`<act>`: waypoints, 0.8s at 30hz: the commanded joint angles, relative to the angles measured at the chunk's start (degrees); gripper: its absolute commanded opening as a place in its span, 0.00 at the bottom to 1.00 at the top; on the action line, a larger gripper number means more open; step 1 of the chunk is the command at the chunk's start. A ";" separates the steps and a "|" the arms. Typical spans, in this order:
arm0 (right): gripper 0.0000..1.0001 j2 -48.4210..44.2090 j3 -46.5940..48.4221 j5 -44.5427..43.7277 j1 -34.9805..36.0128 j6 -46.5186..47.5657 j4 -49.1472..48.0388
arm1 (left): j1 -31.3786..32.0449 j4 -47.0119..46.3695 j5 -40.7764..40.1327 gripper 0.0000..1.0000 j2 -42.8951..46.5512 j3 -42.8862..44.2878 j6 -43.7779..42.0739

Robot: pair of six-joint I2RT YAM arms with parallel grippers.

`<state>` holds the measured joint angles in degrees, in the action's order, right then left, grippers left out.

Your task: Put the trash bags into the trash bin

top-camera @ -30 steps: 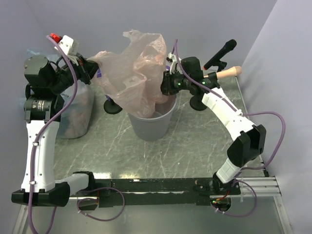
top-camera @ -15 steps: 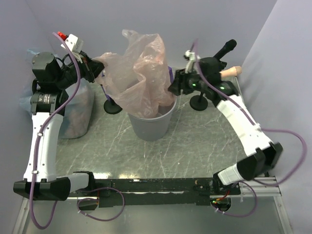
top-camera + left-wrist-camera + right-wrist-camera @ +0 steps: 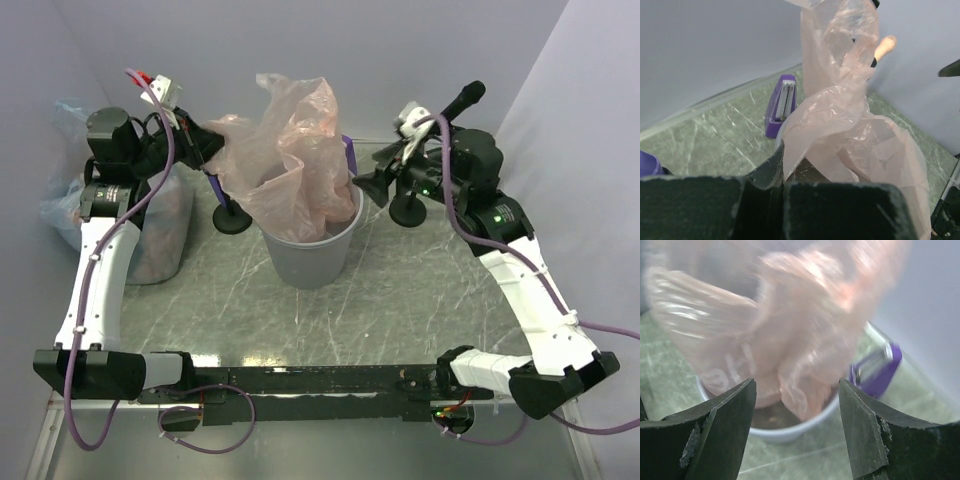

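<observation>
Backing off since a second ago, my right tool [image 3: 366,187] [image 3: 796,390] has let go of the pink bag [image 3: 290,165] [image 3: 850,140] and now sits to the right of the bin [image 3: 310,262] [image 3: 785,432], jaws wide apart and holding nothing. My left tool [image 3: 205,148] [image 3: 782,167] is clamped tight on the bag's left edge, holding it up. The bag's lower part hangs inside the grey bin and the rest billows above the rim. A purple box [image 3: 348,153] [image 3: 781,102] lies just behind the bin. A second bag [image 3: 160,235], clear with reddish contents, stands on the table [image 3: 400,290] at the left, outside the bin.
</observation>
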<state>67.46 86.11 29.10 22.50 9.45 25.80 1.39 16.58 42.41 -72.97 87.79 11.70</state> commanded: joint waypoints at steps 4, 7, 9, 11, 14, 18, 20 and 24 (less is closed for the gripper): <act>0.73 3.63 2.58 0.09 8.08 20.85 -7.34 | 0.98 -6.82 0.39 0.01 -0.07 -6.04 4.82; 0.72 7.23 4.94 -1.15 8.61 24.37 -8.05 | 2.04 -4.46 -2.41 0.01 0.11 -7.37 2.28; 0.71 9.08 5.48 -2.46 9.05 27.44 -9.88 | 2.13 -2.79 -3.91 0.01 0.28 -6.93 0.70; 0.72 10.40 4.95 -3.09 9.23 30.96 -12.08 | 2.13 -2.08 -4.35 0.01 0.90 -6.23 -0.71; 0.72 12.51 5.91 -2.48 9.58 35.88 -12.70 | 2.13 -1.99 -4.62 0.01 1.86 -5.53 -1.42; 0.72 14.36 5.30 -2.38 10.37 42.30 -14.72 | 2.13 -1.46 -4.01 0.01 2.13 -4.64 -1.34; 0.72 15.41 5.04 -3.17 10.63 43.46 -16.56 | 2.04 -1.46 -3.83 0.01 2.30 -4.64 -1.42; 0.72 18.66 5.91 -5.54 11.60 44.33 -20.79 | 2.13 -1.02 -4.18 0.01 2.74 -4.82 -2.30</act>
<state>82.67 89.03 25.56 32.88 49.39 12.34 3.46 15.81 38.65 -72.49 80.66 11.00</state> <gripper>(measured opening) 0.721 0.014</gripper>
